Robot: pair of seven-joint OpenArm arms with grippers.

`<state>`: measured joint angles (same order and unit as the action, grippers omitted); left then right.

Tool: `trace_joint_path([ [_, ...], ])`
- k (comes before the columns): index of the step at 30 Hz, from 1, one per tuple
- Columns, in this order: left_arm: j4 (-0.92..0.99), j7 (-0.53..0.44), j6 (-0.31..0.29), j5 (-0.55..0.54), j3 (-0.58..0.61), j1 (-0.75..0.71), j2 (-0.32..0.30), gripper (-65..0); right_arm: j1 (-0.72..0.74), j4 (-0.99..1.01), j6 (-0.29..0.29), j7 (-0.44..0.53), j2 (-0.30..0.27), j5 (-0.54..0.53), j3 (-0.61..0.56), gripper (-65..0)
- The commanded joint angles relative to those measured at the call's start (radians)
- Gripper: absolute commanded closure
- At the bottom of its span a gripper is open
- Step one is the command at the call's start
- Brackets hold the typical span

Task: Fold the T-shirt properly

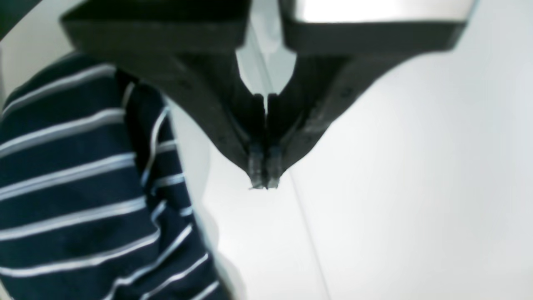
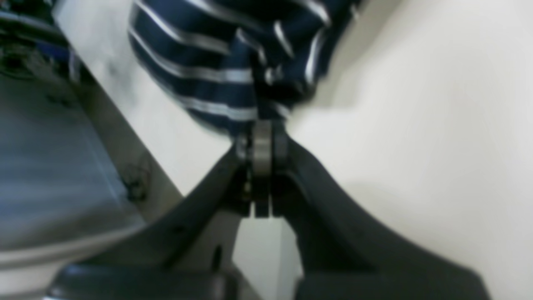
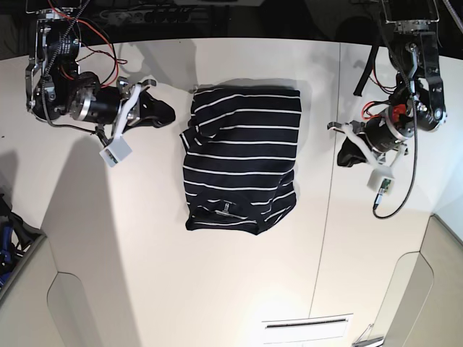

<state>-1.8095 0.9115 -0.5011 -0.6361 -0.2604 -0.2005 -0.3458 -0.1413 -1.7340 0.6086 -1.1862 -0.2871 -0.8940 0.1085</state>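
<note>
While the T-shirt [image 3: 242,159] lies near the middle of the white worktop [image 3: 145,275], it is seen from above as a compact, roughly rectangular dark navy bundle crossed by thin white stripes, with the neck opening and a small label turned toward the near edge. Both arms are held off to the sides of the garment. The right claw [image 3: 165,113] is seen on the left of the overhead view, just beside the upper left corner of the shirt, though from there it cannot be told whether cloth is touched. In the right wrist view the jaws of the right claw [image 2: 262,137] are seen pressed together, and striped fabric [image 2: 216,62] is seen bunched right at their tips; whether a fold is actually pinched between them cannot be told, as the picture is blurred. The left claw [image 3: 346,155] is seen on the right of the overhead view, well apart from the shirt's edge and beyond a thin seam in the worktop. In the left wrist view the left claw [image 1: 263,177] is shown with its jaws fully closed on nothing, above bare white surface, while a striped edge of the T-shirt [image 1: 83,187] fills the left of that picture.
</note>
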Motion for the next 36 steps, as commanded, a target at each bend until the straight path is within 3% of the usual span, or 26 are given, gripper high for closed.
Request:
trace_joint_path([
  [1,-0.051,-0.002,-0.012,-0.026,-0.032,-0.04,-0.009,0.0,-0.022,-0.033,0.006,0.007,-0.043,-0.031,0.005,0.0],
  [4,-0.144,0.021,-0.012,-0.042,-0.116,-0.192,-0.008,0.0,-0.109,-0.079,0.006,-0.008,-0.123,-0.056,0.005,0.0],
  [7,-0.22,0.043,-0.012,-0.042,-0.179,-0.357,-0.008,0.0,-0.19,-0.098,0.009,-0.083,-0.201,-0.137,0.005,0.0],
  [10,-0.286,0.087,-0.012,-0.04,-0.206,-0.532,-0.008,0.0,-0.277,-0.1,0.009,-0.125,-0.288,-0.198,0.005,0.0],
  [13,-0.3,0.051,-0.012,-0.024,-0.201,-0.707,0.0,0.0,-0.374,-0.1,0.008,-0.124,-0.363,-0.209,0.005,0.0],
  [16,-0.29,-0.001,-0.011,0.045,-0.173,-0.855,0.011,0.0,-0.473,-0.098,0.008,-0.124,-0.411,-0.214,0.004,0.0],
  [19,-0.251,-0.01,-0.012,0.085,-0.123,-0.934,0.011,0.0,-0.555,-0.089,0.005,-0.124,-0.422,-0.214,0.002,0.0],
  [24,-0.072,-0.029,0.013,0.209,0.058,-0.954,-0.058,0.0,-0.623,-0.013,0.005,-0.047,-0.422,-0.195,-0.063,0.0],
  [28,0.188,-0.172,0.172,0.337,0.248,-0.892,-0.124,0.0,-0.631,0.122,-0.003,0.03,-0.422,-0.027,-0.206,0.0],
  [30,0.329,-0.168,0.223,0.39,0.327,-0.814,-0.128,0.0,-0.628,0.206,-0.008,0.128,-0.422,0.063,-0.276,0.0],
  [32,0.466,-0.103,0.227,0.414,0.404,-0.729,-0.124,0.0,-0.619,0.283,-0.01,0.209,-0.42,0.13,-0.34,0.0],
  [34,0.586,-0.052,0.229,0.465,0.484,-0.653,-0.106,0.0,-0.597,0.357,-0.01,0.214,-0.4,0.211,-0.388,0.0],
  [36,0.704,-0.066,0.23,0.513,0.554,-0.589,-0.085,0.0,-0.575,0.435,-0.014,0.214,-0.371,0.306,-0.416,0.0],
])
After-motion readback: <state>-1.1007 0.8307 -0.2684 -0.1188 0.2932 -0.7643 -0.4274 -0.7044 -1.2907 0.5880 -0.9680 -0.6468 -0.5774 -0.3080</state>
